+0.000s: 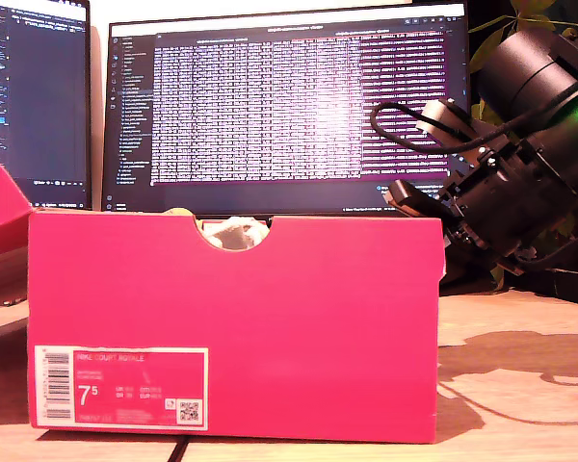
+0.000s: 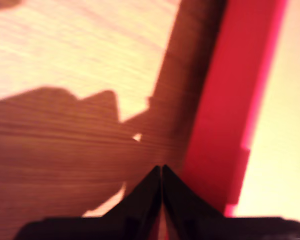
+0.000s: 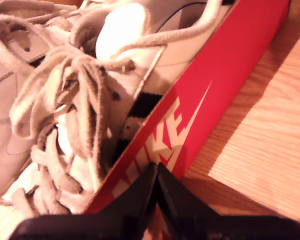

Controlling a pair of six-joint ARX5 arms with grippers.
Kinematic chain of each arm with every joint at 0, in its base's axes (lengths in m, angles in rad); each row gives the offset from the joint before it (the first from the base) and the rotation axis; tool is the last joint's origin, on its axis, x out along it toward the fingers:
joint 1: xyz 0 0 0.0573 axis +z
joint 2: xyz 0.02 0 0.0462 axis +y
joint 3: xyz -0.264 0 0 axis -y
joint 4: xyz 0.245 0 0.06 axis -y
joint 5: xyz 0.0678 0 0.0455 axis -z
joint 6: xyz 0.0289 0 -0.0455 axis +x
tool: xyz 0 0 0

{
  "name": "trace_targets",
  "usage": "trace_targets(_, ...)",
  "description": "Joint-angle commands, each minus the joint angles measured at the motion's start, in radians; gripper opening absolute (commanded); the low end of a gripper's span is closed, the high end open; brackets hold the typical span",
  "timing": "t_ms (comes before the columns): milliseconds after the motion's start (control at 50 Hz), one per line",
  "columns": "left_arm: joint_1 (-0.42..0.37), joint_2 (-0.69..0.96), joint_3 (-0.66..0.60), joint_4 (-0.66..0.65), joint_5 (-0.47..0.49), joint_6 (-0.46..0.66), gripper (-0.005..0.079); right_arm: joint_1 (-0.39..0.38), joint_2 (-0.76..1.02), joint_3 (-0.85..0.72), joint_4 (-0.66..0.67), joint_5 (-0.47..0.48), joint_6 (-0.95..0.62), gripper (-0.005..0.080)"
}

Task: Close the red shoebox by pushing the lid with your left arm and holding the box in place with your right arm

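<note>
The red shoebox (image 1: 270, 318) stands on the wooden table (image 1: 520, 366), its labelled end facing the exterior view. White laced shoes (image 3: 90, 75) lie inside; a bit shows through the notch (image 1: 236, 234). The red lid (image 1: 0, 221) hangs open at the exterior view's left. My second gripper (image 3: 156, 165) is shut with nothing held, its tips just above the box's logo side wall (image 3: 190, 125); its arm (image 1: 501, 192) sits at the exterior view's right. My first gripper (image 2: 161, 167) is shut on nothing, beside a red panel (image 2: 230, 100) over the table; its arm is outside the exterior view.
Two lit monitors (image 1: 299, 96) (image 1: 34, 96) stand behind the box. A black cable (image 1: 414, 144) loops off the arm at the exterior view's right, and plant leaves (image 1: 530, 19) show above it. Bare wooden table lies at the exterior view's right of the box.
</note>
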State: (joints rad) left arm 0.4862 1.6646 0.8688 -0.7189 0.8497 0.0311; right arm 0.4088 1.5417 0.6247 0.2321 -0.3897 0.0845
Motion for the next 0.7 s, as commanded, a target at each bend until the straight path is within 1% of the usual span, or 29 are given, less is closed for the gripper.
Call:
trace_targets(0, -0.011, 0.011, 0.027, -0.023, 0.039, 0.008, -0.0019, 0.03, 0.011, 0.012, 0.03, -0.018, 0.005, -0.0013)
trace_targets(300, -0.011, 0.011, 0.15, -0.173, 0.063, 0.054, -0.0019, 0.03, 0.011, 0.012, 0.036, -0.019, 0.005, -0.0012)
trace_targets(680, -0.014, 0.006, 0.275, -0.318, 0.194, 0.101, -0.0019, 0.03, 0.011, 0.012, 0.048, -0.019, 0.005, -0.0012)
